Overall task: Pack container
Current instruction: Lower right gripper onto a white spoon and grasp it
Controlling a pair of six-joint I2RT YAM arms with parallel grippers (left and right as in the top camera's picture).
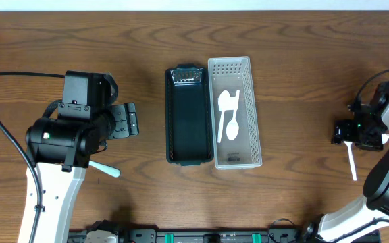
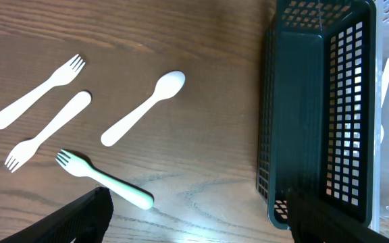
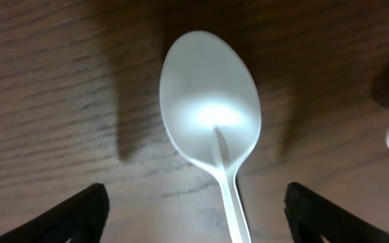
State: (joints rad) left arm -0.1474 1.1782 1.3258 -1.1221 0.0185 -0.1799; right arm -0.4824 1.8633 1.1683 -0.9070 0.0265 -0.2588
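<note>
The R gripper (image 3: 194,197) is held open, low over the table (image 3: 46,81), w/ a white spoon (image 3: 210,108) lying between its fingers, not yet gripped. The L gripper (image 2: 198,197) is open too, w/ nothing in it. In the white basket (image 1: 252,108) two packed spoons are seen; the dark basket (image 1: 189,121) just beside it is empty. The task is judged approx. one third done. Left to pack: the white spoon, another white piece beside it, plus 4 pcs near the L arm, i.e. upper white fork (image 2: 39,91), lower white fork (image 2: 46,131), loose spoon (image 2: 140,111), mint fork (image 2: 103,179).
</note>
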